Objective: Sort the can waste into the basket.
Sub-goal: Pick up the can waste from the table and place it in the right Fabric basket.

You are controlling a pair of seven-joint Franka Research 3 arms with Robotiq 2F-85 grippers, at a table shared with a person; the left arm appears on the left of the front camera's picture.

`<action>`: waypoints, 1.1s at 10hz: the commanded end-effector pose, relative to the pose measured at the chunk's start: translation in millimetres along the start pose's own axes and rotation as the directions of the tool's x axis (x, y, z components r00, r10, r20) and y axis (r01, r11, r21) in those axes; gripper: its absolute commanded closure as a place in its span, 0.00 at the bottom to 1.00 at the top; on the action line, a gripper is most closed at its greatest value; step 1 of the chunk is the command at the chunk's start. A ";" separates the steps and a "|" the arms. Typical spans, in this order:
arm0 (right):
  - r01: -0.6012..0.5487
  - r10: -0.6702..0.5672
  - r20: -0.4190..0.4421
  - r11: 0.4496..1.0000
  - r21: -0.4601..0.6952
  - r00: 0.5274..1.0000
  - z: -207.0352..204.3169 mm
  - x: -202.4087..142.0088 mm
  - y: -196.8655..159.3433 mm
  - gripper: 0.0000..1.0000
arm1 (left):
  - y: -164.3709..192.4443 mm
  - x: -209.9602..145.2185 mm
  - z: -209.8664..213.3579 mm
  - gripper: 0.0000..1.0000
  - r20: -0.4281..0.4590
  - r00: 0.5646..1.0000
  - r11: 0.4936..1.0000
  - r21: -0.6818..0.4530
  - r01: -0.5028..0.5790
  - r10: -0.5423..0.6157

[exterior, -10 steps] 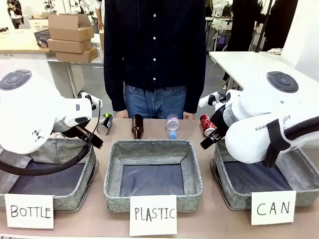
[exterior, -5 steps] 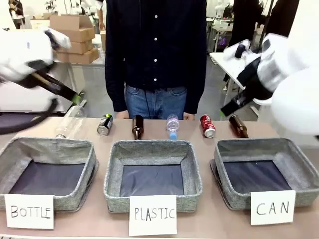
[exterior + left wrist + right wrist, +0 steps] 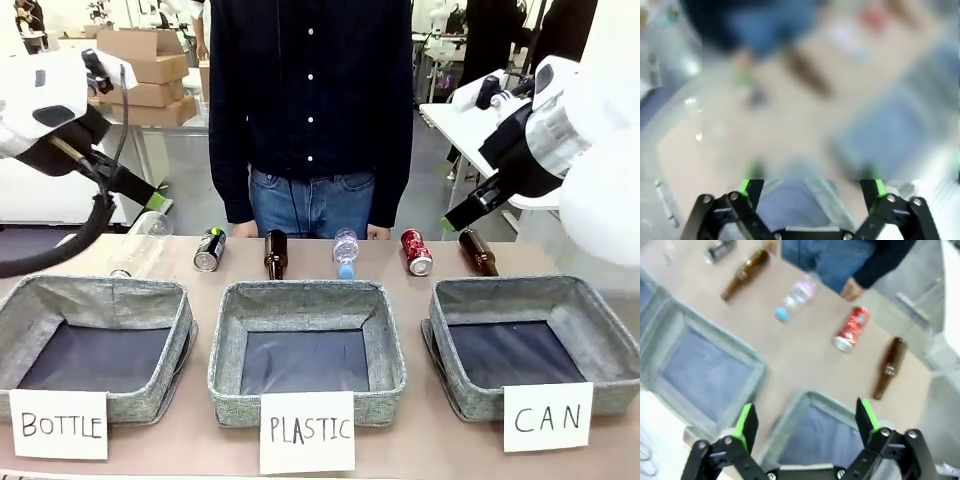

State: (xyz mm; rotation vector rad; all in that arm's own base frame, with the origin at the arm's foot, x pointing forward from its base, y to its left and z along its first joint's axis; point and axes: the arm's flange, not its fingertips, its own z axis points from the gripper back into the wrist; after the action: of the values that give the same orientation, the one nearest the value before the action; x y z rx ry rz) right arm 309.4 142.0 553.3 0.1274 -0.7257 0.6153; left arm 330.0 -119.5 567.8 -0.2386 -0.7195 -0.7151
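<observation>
Left gripper [image 3: 811, 186] and right gripper [image 3: 805, 412] both stand wide apart, empty and touching nothing (red can [image 3: 852, 329] lies at its one o'clock).

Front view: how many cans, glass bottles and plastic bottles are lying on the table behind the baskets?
Small metal drink cans: 2
Brown glass bottles: 2
Clear plastic bottles: 2
Total: 6
</observation>
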 end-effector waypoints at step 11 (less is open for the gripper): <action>0.538 -0.687 -0.048 0.521 0.663 0.725 91.2 -155.0 -191.7 0.00 | 204.7 -103.9 59.6 0.00 0.168 0.893 0.574 -0.810 -0.115 0.417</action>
State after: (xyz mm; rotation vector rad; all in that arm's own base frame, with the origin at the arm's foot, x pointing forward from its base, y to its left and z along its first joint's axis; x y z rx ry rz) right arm 274.6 -112.6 537.2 1.0860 -0.5603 0.0858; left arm 394.0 114.2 539.1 -1.3401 -0.5898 -0.6318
